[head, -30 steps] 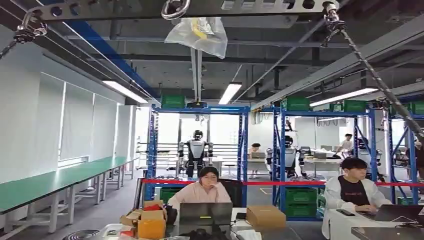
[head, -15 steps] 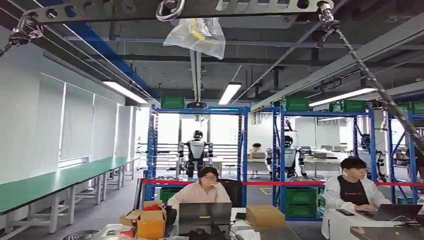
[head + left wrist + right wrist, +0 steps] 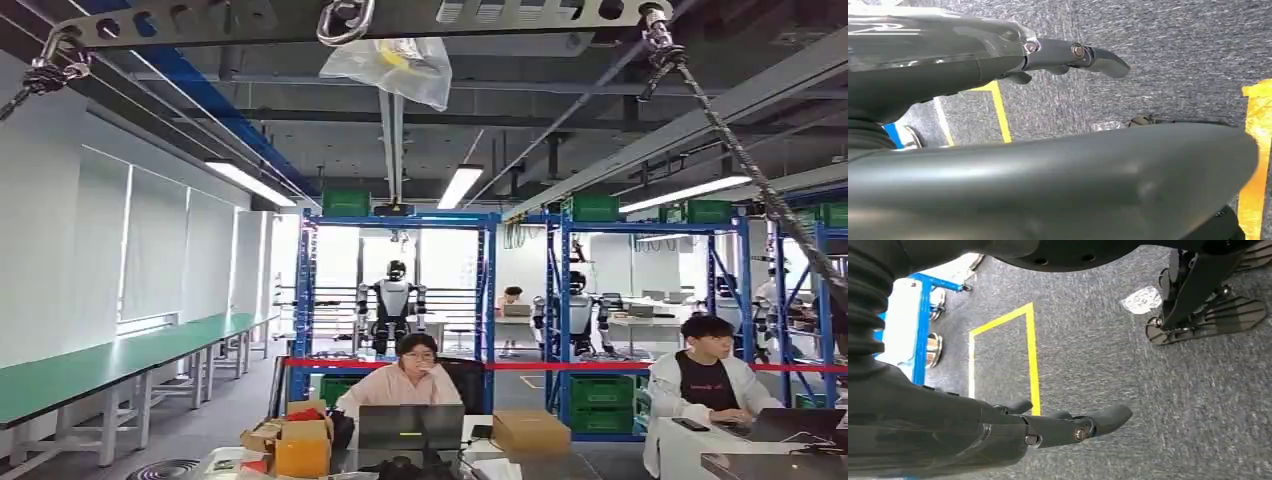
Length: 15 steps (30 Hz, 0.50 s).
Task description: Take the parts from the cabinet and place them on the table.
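Blue shelving racks [image 3: 395, 300] with green bins [image 3: 601, 392] stand across the room, well beyond a desk. In the left wrist view my left hand [image 3: 1068, 52] hangs over grey carpet, fingers stretched out and holding nothing. My right hand [image 3: 1073, 427] hangs the same way in the right wrist view, fingers straight and empty above the carpet. Long green-topped tables [image 3: 110, 362] run along the left wall.
Two people sit at laptops at a desk [image 3: 480, 455] in front, with cardboard boxes [image 3: 530, 432] on it. Red tape [image 3: 560, 366] stretches across the racks. Other robots [image 3: 392, 300] stand further back. Ropes [image 3: 750, 170] hang from an overhead beam. Yellow tape [image 3: 1032, 355] marks the floor.
The hanging plastic bag has swayed slightly. A person far back by the right racks has moved further right. Nothing was picked up or let go.
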{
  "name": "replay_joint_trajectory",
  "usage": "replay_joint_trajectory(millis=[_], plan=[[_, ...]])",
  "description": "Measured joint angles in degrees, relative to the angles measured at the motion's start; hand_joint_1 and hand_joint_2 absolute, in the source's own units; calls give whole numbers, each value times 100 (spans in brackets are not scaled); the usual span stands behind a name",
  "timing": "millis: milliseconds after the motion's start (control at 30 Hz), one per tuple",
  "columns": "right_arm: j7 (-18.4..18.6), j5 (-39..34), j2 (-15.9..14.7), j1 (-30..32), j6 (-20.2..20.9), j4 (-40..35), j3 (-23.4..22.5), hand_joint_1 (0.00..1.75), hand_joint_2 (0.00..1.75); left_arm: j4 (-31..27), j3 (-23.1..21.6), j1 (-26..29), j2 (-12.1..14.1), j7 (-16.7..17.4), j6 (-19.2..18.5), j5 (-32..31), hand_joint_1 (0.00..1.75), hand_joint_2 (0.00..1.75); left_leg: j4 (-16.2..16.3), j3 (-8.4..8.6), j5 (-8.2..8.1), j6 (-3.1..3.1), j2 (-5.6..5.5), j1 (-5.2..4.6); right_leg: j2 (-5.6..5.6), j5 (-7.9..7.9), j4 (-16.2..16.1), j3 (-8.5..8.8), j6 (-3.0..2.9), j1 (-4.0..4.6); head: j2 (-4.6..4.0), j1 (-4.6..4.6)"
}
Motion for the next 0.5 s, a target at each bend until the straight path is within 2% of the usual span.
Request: replay_joint_trajectory(millis=[500], plan=[[-293, -982, -101, 302, 26, -332, 1034, 0, 0, -256, -2289, 410, 177, 236, 81, 2210, 0, 0, 0, -3, 0, 0, 0, 0, 0, 0, 0, -3, 0, 0, 0, 0]])
